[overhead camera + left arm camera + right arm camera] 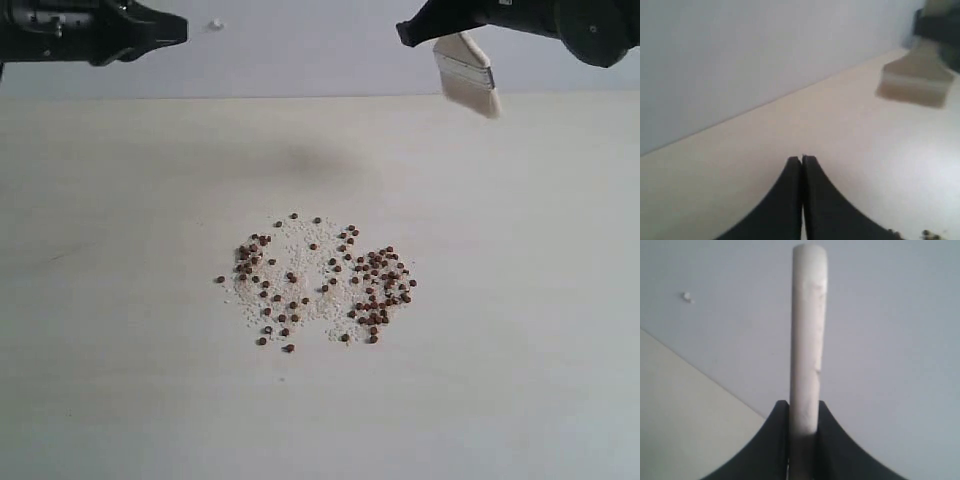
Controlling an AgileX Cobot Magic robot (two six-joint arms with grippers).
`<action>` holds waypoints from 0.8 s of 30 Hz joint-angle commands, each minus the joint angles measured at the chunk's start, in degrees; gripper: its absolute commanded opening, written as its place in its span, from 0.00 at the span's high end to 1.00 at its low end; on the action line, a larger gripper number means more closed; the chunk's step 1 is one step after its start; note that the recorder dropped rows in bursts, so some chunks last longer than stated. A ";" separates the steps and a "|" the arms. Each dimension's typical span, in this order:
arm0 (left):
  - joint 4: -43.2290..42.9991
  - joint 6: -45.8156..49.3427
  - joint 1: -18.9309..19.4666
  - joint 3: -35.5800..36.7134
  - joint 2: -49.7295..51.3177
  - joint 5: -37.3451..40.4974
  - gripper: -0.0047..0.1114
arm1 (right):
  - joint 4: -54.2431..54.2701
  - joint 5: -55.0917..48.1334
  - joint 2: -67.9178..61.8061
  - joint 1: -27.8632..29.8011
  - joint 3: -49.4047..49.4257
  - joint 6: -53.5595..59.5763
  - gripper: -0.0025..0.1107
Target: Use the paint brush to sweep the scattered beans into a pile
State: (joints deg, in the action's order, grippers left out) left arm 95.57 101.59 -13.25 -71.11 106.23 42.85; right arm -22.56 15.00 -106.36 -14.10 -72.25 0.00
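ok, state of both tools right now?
Left tool: closed, holding nothing.
Right tool: closed on the paint brush, held up off the table.

A pale cream worktop (110,400) fills most of the exterior view. It is smooth and matte, with faint streaks in its surface. Behind it rises a plain light grey wall (300,55), which meets the worktop's far edge in a straight, level line. A small white mark (216,24) sits high on the wall, left of centre. The light is soft and even, with no hard edges anywhere. A dim, blurred shadow (325,160) lies on the worktop near its far edge, about mid-width. The left wrist view shows a mild sheen on the worktop.
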 commanded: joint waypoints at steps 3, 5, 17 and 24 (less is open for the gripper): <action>4.37 9.29 -0.52 17.52 -17.82 -16.12 0.96 | 29.50 -3.59 4.17 0.14 -0.08 28.60 0.98; 4.37 10.22 -0.52 22.86 -24.70 -18.99 0.96 | 39.76 -4.19 5.78 0.14 -0.08 36.93 0.98; 4.37 1.02 -0.52 47.45 -67.23 -30.18 0.96 | 52.88 -22.38 18.27 0.14 0.02 45.51 0.98; 4.37 -3.19 -0.52 57.65 -87.73 -35.31 0.96 | 52.11 -32.19 21.37 0.14 0.12 45.24 0.98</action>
State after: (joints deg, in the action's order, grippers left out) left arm 99.27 100.79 -13.49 -16.69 24.55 8.90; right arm 30.23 -14.29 -85.84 -13.99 -72.25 45.50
